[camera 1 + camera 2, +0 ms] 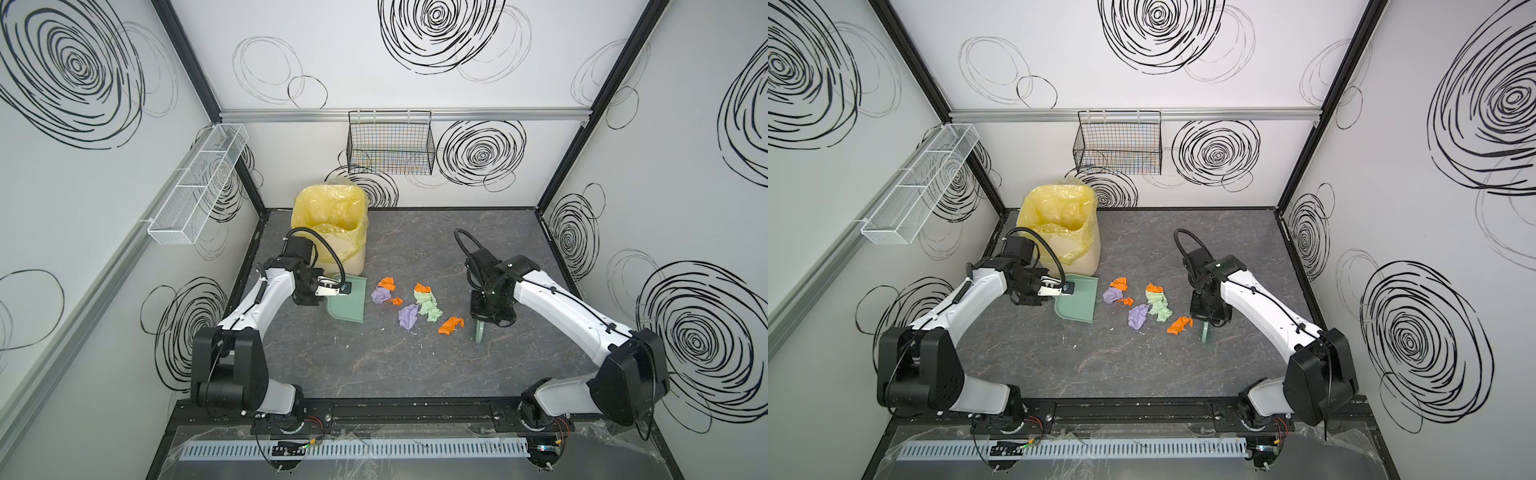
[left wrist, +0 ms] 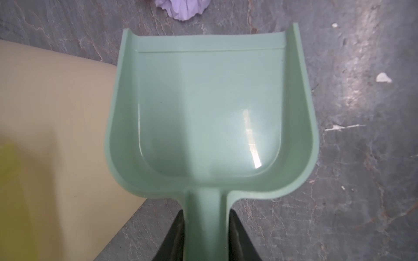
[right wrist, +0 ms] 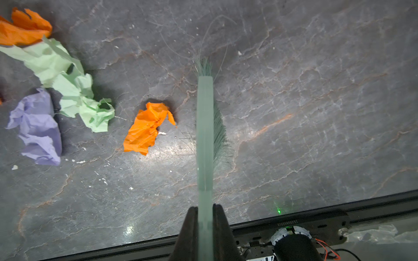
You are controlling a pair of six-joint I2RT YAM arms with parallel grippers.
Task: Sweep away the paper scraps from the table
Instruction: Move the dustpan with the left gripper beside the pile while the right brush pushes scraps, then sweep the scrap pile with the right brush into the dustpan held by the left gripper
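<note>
Paper scraps (image 1: 428,306) lie strung diagonally between dustpan (image 1: 353,308) and brush (image 1: 480,332).

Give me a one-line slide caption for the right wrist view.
Right tool shut on a pale green brush, bristles against the table, beside an orange paper scrap.
</note>
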